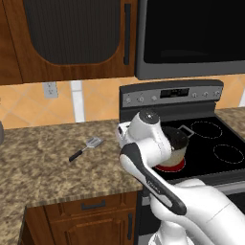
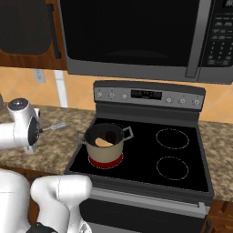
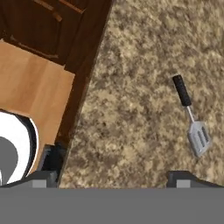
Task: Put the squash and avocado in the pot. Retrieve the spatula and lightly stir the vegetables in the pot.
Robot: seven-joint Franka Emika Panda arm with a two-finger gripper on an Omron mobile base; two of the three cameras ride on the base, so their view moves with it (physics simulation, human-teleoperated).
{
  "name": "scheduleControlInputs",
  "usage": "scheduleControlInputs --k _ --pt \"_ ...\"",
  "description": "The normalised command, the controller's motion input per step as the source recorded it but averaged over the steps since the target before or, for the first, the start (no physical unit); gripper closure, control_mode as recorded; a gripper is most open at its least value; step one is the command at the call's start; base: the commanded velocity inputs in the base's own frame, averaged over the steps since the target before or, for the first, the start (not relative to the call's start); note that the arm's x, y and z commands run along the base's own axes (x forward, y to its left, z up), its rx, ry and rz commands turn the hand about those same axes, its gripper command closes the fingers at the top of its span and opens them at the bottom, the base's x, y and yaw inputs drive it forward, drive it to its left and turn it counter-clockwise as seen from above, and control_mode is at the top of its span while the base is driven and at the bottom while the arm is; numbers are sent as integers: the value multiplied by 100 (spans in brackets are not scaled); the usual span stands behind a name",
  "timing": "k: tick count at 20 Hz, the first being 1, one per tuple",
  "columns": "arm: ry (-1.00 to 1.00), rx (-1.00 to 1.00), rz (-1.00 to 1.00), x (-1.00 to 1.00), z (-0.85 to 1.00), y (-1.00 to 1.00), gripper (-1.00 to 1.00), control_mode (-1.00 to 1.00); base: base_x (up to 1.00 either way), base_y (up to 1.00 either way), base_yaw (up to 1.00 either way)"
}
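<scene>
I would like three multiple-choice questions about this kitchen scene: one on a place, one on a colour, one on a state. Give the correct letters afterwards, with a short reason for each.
1. Where does the slim spatula with a flat grey metal head and a thin black handle lie?
A. on the speckled granite counter
B. inside the pot
C. on the black stovetop

2. What colour is the burner ring under the round cream-beige pot with a grey rim?
A. white
B. red
C. blue

3. How does the two-finger gripper stand?
A. shut on the spatula
B. shut on the pot handle
C. open, holding nothing

Answers:
1. A, since the spatula rests flat on the counter, left of the stove.
2. B, since a red ring shows around the pot's base.
3. C, since the hand view shows the fingertips far apart above the counter, with the spatula lying apart from them.
</scene>
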Motion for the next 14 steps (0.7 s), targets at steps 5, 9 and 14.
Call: scheduleControlInputs --k 5,9,14 --pt "14 -12 41 34 5 100 -100 -100 0 0 0" --pt "23 -26 11 71 22 100 -100 -100 0 0 0" --pt "22 -20 13 22 -12 46 -100 -100 0 0 0"
